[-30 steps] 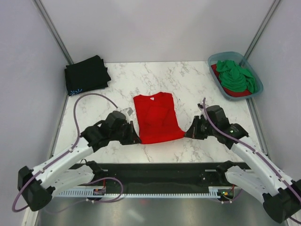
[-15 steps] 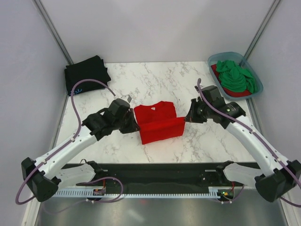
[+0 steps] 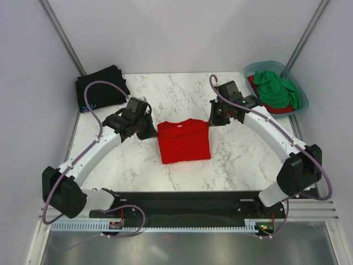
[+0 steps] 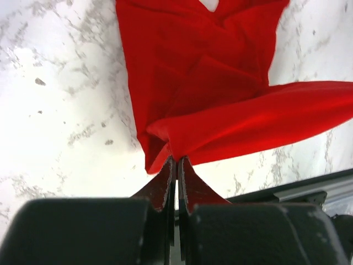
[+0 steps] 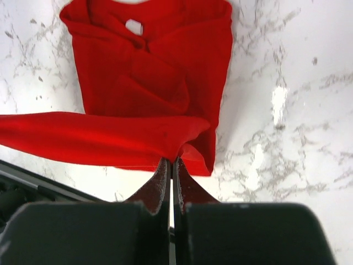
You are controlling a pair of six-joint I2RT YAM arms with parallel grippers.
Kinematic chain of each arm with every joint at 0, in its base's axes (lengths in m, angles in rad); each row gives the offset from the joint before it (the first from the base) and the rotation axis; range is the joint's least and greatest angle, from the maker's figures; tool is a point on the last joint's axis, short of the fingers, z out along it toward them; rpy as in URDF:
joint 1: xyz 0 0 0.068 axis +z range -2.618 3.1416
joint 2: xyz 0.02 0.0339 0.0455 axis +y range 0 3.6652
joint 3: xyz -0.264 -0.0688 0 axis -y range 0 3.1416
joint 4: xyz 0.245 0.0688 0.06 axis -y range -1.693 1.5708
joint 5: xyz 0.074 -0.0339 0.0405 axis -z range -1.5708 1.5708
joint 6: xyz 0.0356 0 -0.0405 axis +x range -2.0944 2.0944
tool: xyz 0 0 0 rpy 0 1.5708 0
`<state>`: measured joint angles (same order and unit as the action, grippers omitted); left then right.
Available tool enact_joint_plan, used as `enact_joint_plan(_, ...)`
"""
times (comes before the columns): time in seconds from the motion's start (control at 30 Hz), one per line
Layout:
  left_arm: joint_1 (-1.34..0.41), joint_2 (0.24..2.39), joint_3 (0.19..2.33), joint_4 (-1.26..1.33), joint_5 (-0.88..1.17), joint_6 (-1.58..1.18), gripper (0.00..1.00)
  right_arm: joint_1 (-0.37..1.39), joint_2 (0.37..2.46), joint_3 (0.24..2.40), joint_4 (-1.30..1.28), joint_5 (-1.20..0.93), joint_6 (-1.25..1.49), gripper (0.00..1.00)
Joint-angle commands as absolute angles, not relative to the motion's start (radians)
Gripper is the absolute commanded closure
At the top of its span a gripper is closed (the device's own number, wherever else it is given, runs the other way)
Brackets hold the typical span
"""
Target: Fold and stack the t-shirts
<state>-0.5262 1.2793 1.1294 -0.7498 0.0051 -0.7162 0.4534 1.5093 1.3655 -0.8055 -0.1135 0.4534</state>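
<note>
Compared with half a second ago, the left gripper (image 3: 149, 131) stands farther from its base. It is closed tight on one hem corner of the red shirt (image 3: 183, 142), which lies doubled between both grippers. The right gripper (image 3: 213, 120), also farther out, pinches the other corner.

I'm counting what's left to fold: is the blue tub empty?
No, the tub holds a crumpled green shirt lying on top of a red one.

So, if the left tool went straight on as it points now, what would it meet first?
Probably the red t-shirt itself: the left tool is shut on its folded edge, pointing across it.
</note>
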Motion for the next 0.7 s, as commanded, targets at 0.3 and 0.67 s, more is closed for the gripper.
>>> enact_joint_plan(0.3, -0.341, 1.581, 1.345, -0.721, 0.106, -0.581, 0.98, 0.382, 1.828, 1.683, -0.784, -0.103, 0.374, 1.00)
enact_joint_plan(0.67, -0.295, 1.894, 1.526, -0.719, 0.113, -0.574, 0.98, 0.334, 2.097, 1.876, -0.775, -0.163, 0.362, 1.00)
